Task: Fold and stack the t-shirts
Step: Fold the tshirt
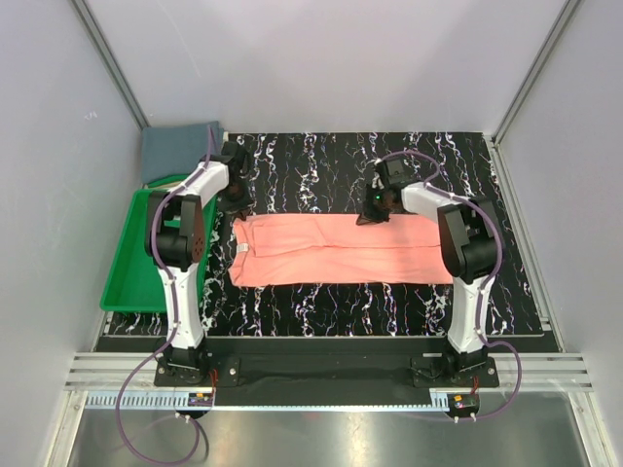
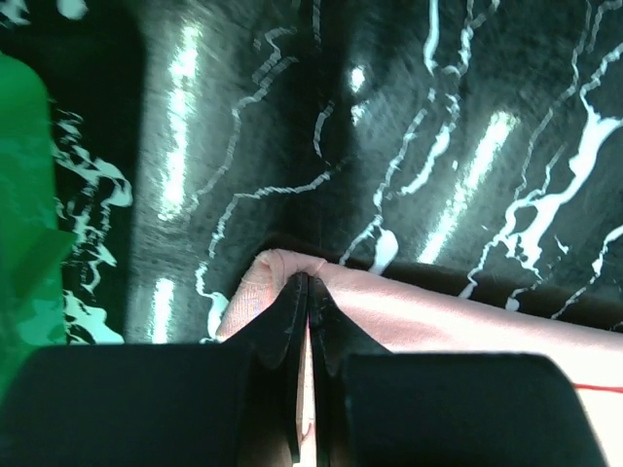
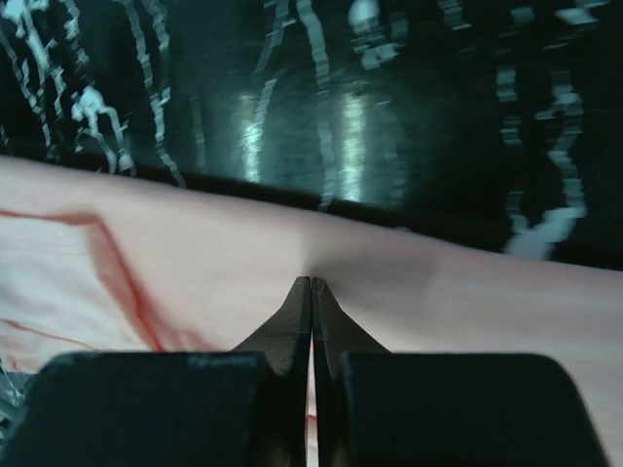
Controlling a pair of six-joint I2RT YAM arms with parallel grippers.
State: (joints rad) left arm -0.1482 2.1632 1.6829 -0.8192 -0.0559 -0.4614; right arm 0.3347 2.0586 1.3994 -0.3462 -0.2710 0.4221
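A salmon-pink t-shirt (image 1: 336, 249) lies as a long folded band across the black marbled mat. My left gripper (image 1: 237, 206) is shut on its far left corner; in the left wrist view the pink cloth (image 2: 438, 321) bunches between the closed fingertips (image 2: 308, 282). At the shirt's far edge, right of the middle, my right gripper (image 1: 376, 206) is shut just over the cloth, which lies smooth beneath the tips (image 3: 311, 284). The slate blue-grey t-shirt (image 1: 178, 148) lies folded at the far left, behind the tray.
A green plastic tray (image 1: 136, 268) sits left of the mat, next to the left arm, and shows at the left edge of the left wrist view (image 2: 21, 224). Grey enclosure walls and metal posts surround the table. The black marbled mat (image 1: 341, 156) shows bare behind the shirt.
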